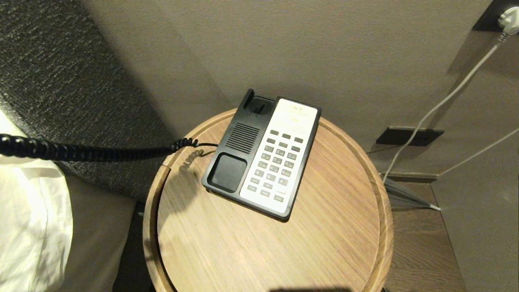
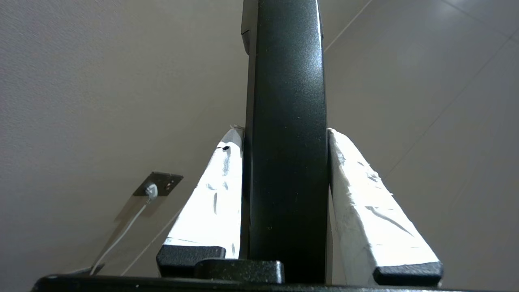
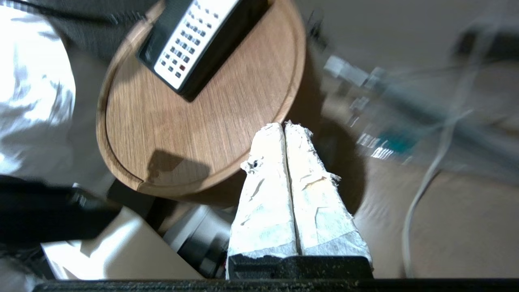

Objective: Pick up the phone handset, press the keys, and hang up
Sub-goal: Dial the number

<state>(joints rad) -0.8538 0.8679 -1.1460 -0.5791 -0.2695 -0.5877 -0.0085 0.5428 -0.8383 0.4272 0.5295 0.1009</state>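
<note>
A: Left gripper first; what's it got?

B: Clamped on the phone handset; white-wrapped fingers press its two sides, black glossy bar running straight up between them; behind it only plain wall, plus a dark wall plate w/ a white plug and cable.

A: So the handset's off the phone?

B: Yes; not in the head view at all; only its coiled cord shows there, stretched from the left edge across to the phone base; cradle on the base's left side lies bare.

A: Right gripper?

B: Fingers pressed flat together, nothing between them; it hangs beside the near rim of the round wooden table, off the tabletop, over the floor.

A: Keys?

B: The keys sit in rows on the cream faceplate, right half of the base; grey, w/ one red one visible in the right wrist view; there's faint print at the faceplate's top but too small to read; no brand legible.

A: Surroundings?

B: Base sits on the table's far half, angled; white bedding and a dark textured headboard to the left; white cables and another wall plate to the right.
</note>
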